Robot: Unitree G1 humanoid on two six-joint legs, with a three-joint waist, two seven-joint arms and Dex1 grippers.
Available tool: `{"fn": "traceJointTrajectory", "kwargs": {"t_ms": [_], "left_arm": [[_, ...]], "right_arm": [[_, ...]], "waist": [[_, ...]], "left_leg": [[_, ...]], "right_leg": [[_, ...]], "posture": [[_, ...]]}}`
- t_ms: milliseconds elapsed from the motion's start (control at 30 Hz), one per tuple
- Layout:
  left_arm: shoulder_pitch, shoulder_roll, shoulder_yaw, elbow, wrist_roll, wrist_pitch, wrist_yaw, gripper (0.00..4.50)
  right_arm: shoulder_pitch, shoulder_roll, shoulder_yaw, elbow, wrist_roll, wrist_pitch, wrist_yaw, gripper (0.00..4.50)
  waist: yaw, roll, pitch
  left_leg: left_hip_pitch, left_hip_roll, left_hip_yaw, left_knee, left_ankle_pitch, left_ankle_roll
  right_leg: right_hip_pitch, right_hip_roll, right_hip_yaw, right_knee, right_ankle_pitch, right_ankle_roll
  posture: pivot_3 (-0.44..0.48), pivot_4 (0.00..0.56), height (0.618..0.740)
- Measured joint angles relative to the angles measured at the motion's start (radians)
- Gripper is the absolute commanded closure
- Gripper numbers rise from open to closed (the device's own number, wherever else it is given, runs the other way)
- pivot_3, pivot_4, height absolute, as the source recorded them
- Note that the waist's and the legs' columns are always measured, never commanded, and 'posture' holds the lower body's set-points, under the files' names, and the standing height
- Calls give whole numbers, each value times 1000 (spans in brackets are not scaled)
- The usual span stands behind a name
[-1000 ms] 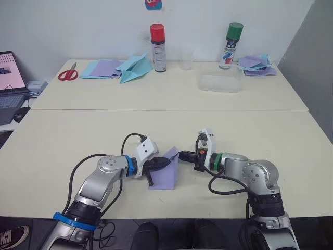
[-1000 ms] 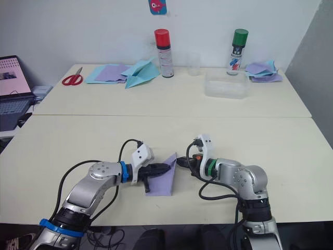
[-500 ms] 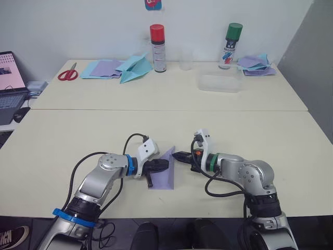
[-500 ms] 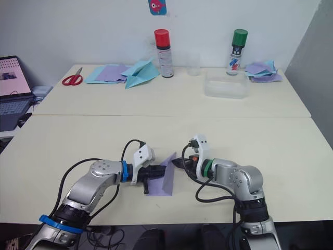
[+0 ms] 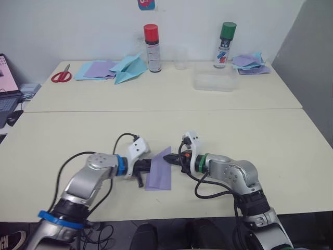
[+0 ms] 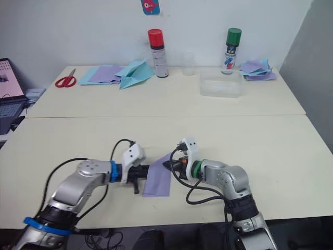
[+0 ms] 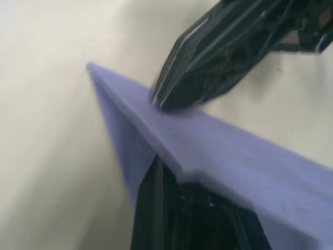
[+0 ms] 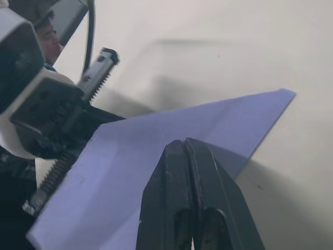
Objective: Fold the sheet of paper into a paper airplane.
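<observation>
Left eye view, clear tub: empty, 1 o'clock.
Sheet of paper: clenched right pincer now touching it.
Left pincer: under paper flap.

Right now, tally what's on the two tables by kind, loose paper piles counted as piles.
Spray cans: 2 (red cap, green cap)
Paper piles: 2 (left, right)
Folded lavender sheet: 1
Light blue paper plane: 1
Scissors: 1
Clear cup: 1
Clear tray: 1
Total: 9
</observation>
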Motion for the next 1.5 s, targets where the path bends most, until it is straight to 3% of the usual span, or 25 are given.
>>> {"fn": "traceJointTrajectory", "kwargs": {"t_ms": [333, 533, 700, 833, 1033, 1133, 1267, 1300, 1400, 1500], "left_arm": [[62, 111, 87, -32, -44, 48, -23, 4500], [-13, 73, 165, -63, -125, 84, -6, 4500], [-28, 46, 103, -110, -129, 103, 2, 4500], [-17, 50, -33, -29, 12, -2, 15, 4500], [-28, 34, -69, 9, 59, -98, 21, 4500], [-18, 35, -74, 11, 62, -118, 16, 4500], [-3, 39, -68, 9, 62, -129, 6, 4500], [0, 39, -66, 9, 61, -130, 6, 4500], [5, 37, -58, 11, 61, -133, 5, 4500], [6, 35, -56, 15, 61, -136, 3, 4500]], "right_arm": [[-25, -19, 65, 44, -78, -82, 47, 4470], [-45, -66, 161, 54, -157, -136, 94, 4470], [-46, -77, 193, 57, -189, -166, 123, 4470], [-44, -74, 188, 64, -196, -175, 131, 4470], [-38, -81, 149, 42, -180, -126, 132, 4470], [-37, -121, 84, -41, -111, 10, 133, 4470], [-40, -191, -11, -156, -40, 137, 133, 3608], [-37, -206, -14, -172, -30, 137, 141, 3608], [-14, -244, 15, -196, -31, 41, 220, 3608], [-1, -275, 113, -150, -126, -204, 300, 4288]], "waist": [[-4, -1, 1], [0, -5, 2], [-3, -6, 2], [-2, -6, 2], [11, -6, 1], [18, -6, 2], [18, -5, 2], [18, -5, 2], [17, -4, 2], [16, -4, 3]], "left_leg": [[0, 0, 0, 0, 0, 0], [-1, -1, 1, 0, 0, 0], [0, -1, 1, 0, 0, 0], [0, 0, 0, 0, 0, 0], [1, -1, 1, 1, 0, 0], [0, -1, 2, 1, 0, 0], [0, -1, 1, 1, 0, 0], [1, -1, 1, 0, 0, 0], [1, -1, 0, 0, 0, 0], [1, -1, 1, 0, 0, 0]], "right_leg": [[-1, 0, 0, 0, 0, 0], [-1, -1, 0, 0, 0, 0], [-1, -1, 1, 0, 0, 0], [-1, 0, 1, 1, 0, 0], [1, -2, 1, 1, 0, 0], [0, -2, 1, 1, 0, 0], [0, -2, 1, 0, 0, 0], [0, -2, 0, 1, 0, 0], [0, -1, 0, 1, -1, -1], [0, -1, 0, 1, -1, -1]], "posture": [[0, 150, 740], [0, 150, 740], [0, 150, 740], [0, 150, 740], [0, 150, 740], [0, 150, 740], [0, 150, 740], [0, 150, 740], [0, 150, 740], [0, 150, 740]]}}
